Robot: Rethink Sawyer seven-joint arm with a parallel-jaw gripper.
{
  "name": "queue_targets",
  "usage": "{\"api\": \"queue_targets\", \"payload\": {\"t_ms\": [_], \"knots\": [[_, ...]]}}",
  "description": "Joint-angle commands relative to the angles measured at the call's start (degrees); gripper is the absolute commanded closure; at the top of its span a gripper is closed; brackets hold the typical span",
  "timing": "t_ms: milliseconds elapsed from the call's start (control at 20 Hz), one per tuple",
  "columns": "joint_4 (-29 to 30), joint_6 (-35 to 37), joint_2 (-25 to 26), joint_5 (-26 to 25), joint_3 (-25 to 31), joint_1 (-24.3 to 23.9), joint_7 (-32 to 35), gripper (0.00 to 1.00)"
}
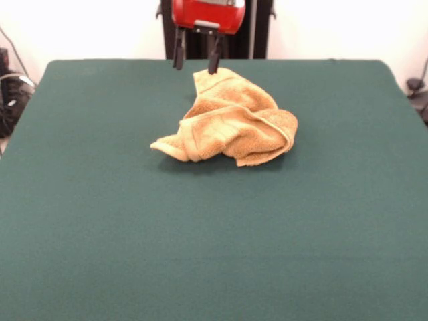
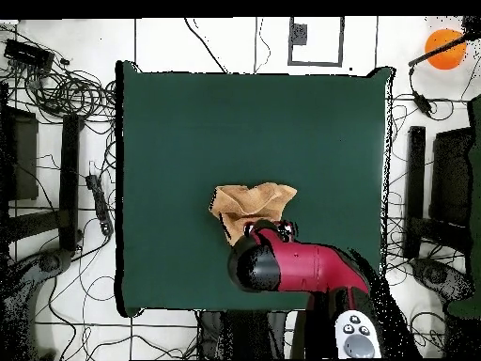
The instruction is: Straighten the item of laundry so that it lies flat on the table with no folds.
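I am viewing the towel (image 1: 231,120) lying crumpled in a folded heap near the middle of the table (image 1: 134,234), toward the robot's side. The gripper (image 1: 196,61) is hanging just above the heap's far edge, fingers spread apart and holding nothing (one fingertip is sitting close to the topmost fold; contact unclear).

Green table (image 1: 100,234) w/ crumpled towel (image 1: 231,124) on it.

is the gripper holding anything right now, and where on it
Nothing is held. The gripper is open above the far edge of the crumpled towel, one finger at its top fold without pinching it.
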Motion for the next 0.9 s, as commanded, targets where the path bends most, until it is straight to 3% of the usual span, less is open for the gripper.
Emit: {"api": "queue_targets", "payload": {"t_ms": [50,900], "knots": [[0.23,4.21,3.33,3.46,2.76,3.44,9.74,0.00],[-0.75,3.34,5.16,6.95,-0.93,8.99,12.17,0.00]]}}
